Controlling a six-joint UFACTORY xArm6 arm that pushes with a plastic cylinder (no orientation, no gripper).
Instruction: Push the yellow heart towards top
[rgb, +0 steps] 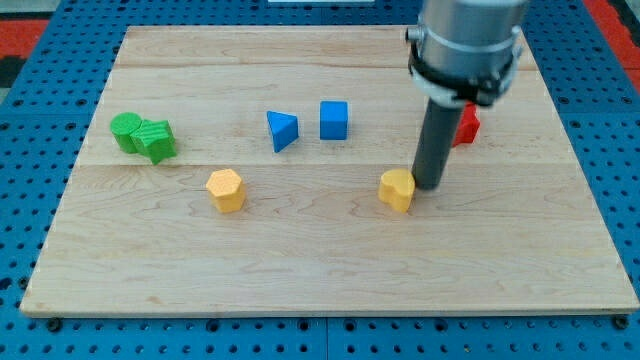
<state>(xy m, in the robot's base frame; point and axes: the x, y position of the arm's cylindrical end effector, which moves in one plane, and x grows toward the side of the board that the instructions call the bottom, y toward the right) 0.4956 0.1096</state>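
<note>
Since there's no pincer on this arm, there's nothing to call apart, together or clamped: it just ends in a dark rod (436, 140) that slides along the wooden board (300, 290), which makes sense for shoving blocks around flat.

The tip (430, 188) sits right against the yellow heart (397, 190), which is on the tip's left side in the view; touching or a hair off, hard to say. That spot looks wrong for the job, though. A push from there would send the heart leftward, not toward the view's top, so the tip probably needs to swing round below the heart first.

Everything else, going by the tip:
- the red block (467, 124) is just up and to its right, half hidden behind the rod, shape unclear
- the blue cube (334, 120) and blue triangle (283, 131) are up and to the left, near each other
- the other yellow block (226, 190) is well off to the left, level with the tip
- two green blocks (144, 136) are furthest left, touching each other

The path above the heart looks open.
</note>
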